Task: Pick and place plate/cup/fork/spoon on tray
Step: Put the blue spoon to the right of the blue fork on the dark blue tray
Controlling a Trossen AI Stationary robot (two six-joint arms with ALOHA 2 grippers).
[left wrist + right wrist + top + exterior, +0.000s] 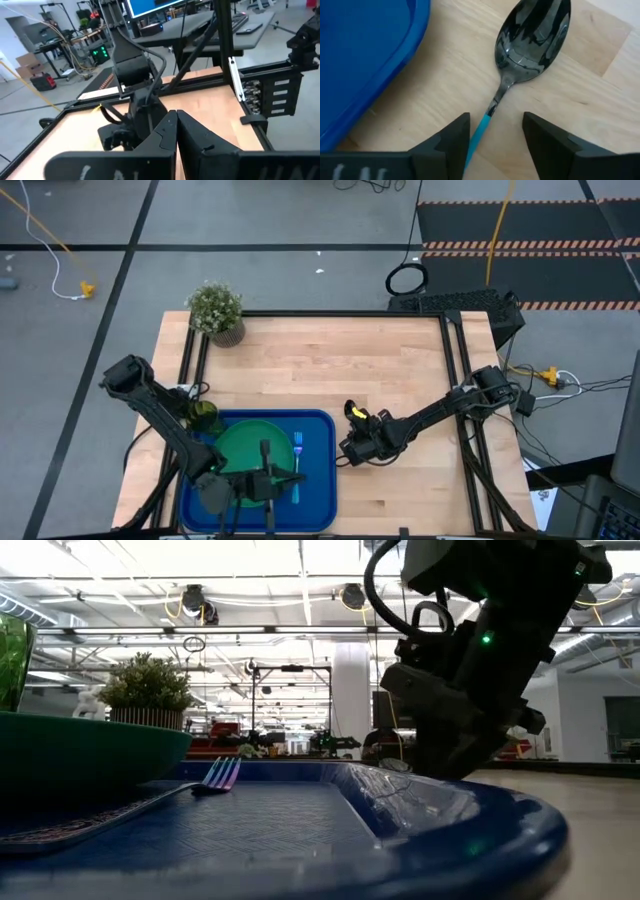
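Note:
The dark-blue tray (315, 430) lies at the table's near left. The green plate (245, 448) and the light-blue fork (297, 460) lie in it. The olive-green cup (203, 417) stands at the tray's far left corner. The spoon (532, 30) lies flat on the table just right of the tray. My right gripper (495, 132) is low over it and open, one finger on either side of the light-blue handle (481, 127), apart from it. My left gripper (176, 127) is shut and empty above the tray's near part.
A small potted plant (216, 310) stands at the table's far left corner. The tray's right rim (415, 35) runs close beside the spoon. Bare wood lies to the right of and behind the spoon.

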